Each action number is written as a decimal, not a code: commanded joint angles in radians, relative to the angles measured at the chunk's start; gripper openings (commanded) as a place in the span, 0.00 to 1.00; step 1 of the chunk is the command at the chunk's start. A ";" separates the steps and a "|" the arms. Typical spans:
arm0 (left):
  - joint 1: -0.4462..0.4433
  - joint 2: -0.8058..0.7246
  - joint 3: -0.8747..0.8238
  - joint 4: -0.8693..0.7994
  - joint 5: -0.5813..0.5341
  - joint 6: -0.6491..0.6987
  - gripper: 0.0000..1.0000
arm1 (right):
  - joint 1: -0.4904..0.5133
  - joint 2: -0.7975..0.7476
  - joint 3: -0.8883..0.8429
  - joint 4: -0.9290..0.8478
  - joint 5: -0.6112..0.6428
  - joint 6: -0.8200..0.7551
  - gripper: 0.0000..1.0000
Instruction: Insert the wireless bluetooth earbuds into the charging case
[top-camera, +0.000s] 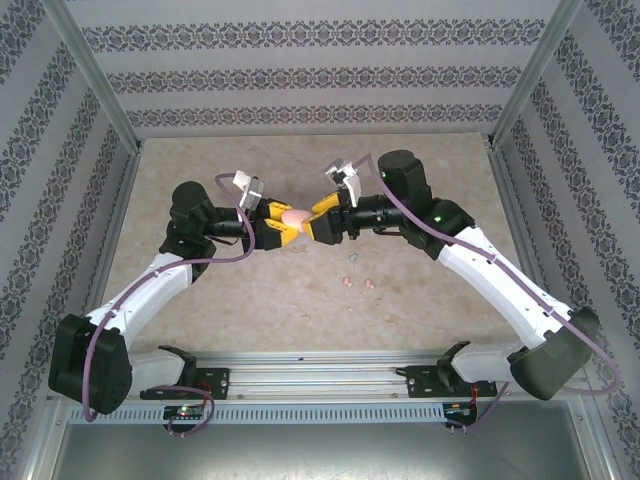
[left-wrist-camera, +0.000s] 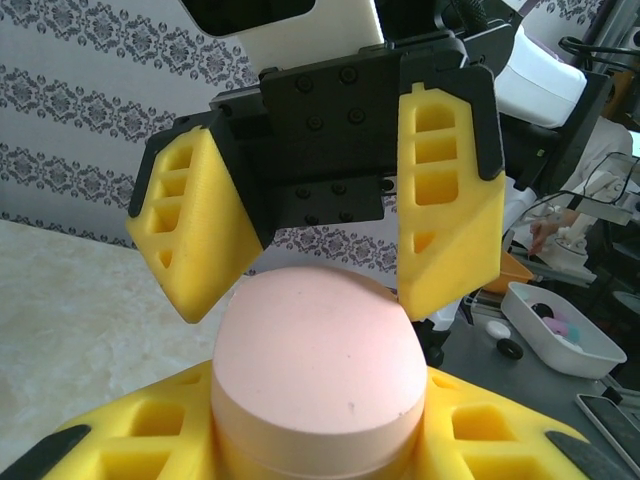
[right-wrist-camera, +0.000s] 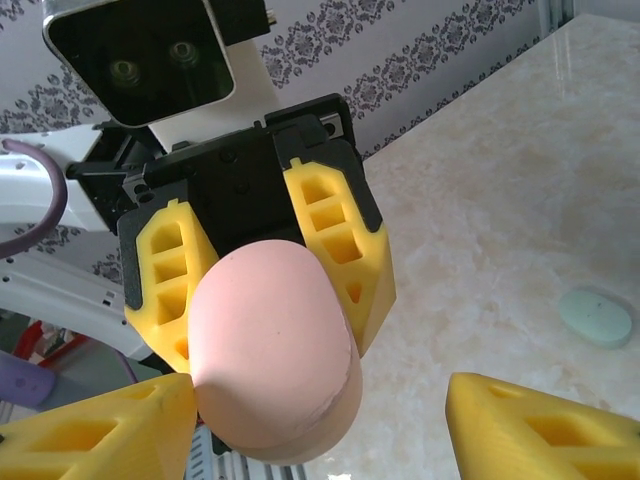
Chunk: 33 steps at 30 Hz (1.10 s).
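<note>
Risk: left pincer (top-camera: 282, 226) clamps the pink case (top-camera: 297, 216); right pincer (top-camera: 316, 222), spread wide at three o'clock, could knock it loose.

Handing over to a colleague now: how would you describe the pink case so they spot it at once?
Look above the middle of the table, where both arms meet. There the left gripper clamps the pink case between yellow fingers. It is a smooth pale-pink oval, far bigger than the tiny buds lying nearer the bases.
</note>
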 joint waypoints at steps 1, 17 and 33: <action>-0.001 -0.029 0.018 0.049 0.054 -0.017 0.13 | 0.009 0.022 0.054 -0.049 0.021 -0.077 0.66; 0.001 -0.031 0.018 0.018 0.063 -0.001 0.13 | 0.027 0.117 0.157 -0.141 -0.049 -0.112 0.66; 0.000 -0.034 0.017 0.016 0.066 -0.010 0.13 | 0.033 0.137 0.197 -0.188 0.048 -0.173 0.53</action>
